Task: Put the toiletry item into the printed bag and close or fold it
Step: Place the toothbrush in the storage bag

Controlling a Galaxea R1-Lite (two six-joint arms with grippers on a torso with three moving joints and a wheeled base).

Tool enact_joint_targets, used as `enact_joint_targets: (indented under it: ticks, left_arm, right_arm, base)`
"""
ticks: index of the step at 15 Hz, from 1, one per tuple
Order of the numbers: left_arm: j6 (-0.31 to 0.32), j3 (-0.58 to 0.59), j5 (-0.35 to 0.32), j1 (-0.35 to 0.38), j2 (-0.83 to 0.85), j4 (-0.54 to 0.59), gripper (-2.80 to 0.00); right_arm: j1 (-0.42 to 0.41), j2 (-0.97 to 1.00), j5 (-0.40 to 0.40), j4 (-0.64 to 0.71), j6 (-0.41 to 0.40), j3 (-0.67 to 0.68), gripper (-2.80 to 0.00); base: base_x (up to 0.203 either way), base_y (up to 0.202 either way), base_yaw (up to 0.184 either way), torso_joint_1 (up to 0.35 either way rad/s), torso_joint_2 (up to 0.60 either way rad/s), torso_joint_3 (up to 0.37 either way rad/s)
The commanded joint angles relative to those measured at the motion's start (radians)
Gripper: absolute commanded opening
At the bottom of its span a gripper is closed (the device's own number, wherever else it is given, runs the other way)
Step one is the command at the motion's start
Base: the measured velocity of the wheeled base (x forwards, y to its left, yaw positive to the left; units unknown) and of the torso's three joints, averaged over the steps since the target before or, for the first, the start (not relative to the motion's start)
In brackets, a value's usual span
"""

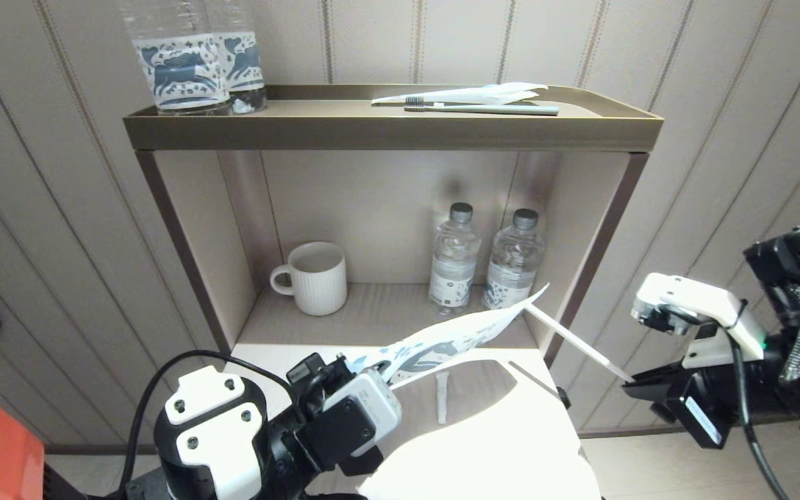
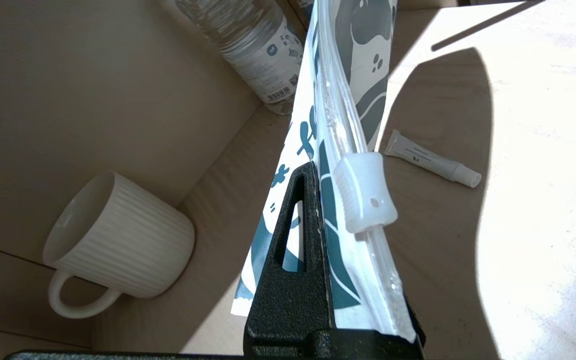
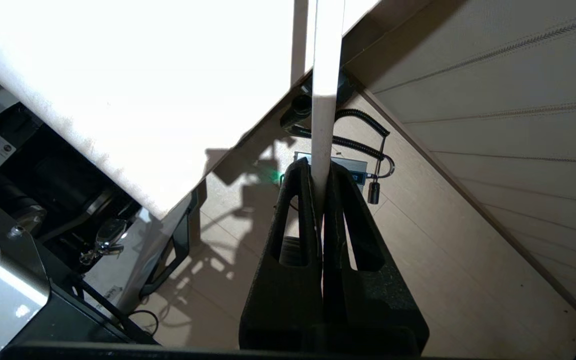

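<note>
The left gripper (image 1: 365, 378), low at the near left, has its black textured jaws pressed together on one end of the printed bag (image 1: 445, 340), a flat, glossy white pouch with dark blue horse and flower shapes and a clear zip strip with a pale plastic slider (image 2: 365, 192). The bag slants up and to the right over the sunlit wooden surface (image 1: 483, 389).

The right gripper (image 1: 639, 383), at the near right beyond the shelf unit's edge, pinches the far end of the toothbrush (image 1: 570, 338), a thin, straight white stick. Its other end meets the bag's raised corner; whether it is inside cannot be told.

Under the bag lies a small white tube (image 1: 442, 396). In the shelf recess stand a ribbed white mug (image 1: 317, 278) and two clear plastic bottles (image 1: 487, 260). On the top tray (image 1: 393, 128) rest two horse-labelled bottles (image 1: 198, 59), a grey-green toothbrush (image 1: 483, 107) and a white wrapper (image 1: 483, 94).
</note>
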Motion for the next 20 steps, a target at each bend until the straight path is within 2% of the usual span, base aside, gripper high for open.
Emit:
enact_joint_targets:
  ticks: [1,12,20]
  left_arm:
    - [0.003,0.000,0.002,-0.003,0.000,-0.008,-2.80]
    - [0.013,-0.020,0.006,-0.046,0.038,-0.002,-2.80]
    - [0.036,-0.061,0.016,-0.066,0.065,0.011,-2.80]
  right_arm:
    - [0.004,0.043,0.003,-0.005,-0.001,-0.015,-2.80]
    - [0.027,0.123,0.006,-0.022,0.011,-0.137,-2.80]
    - [0.120,0.146,0.002,-0.019,0.039,-0.154,-2.80]
  base:
    - [0.000,0.000,0.000,0.000,0.00,0.000]
    - [0.000,0.000,0.000,0.000,0.00,0.000]
    - [0.000,0.000,0.000,0.000,0.00,0.000]
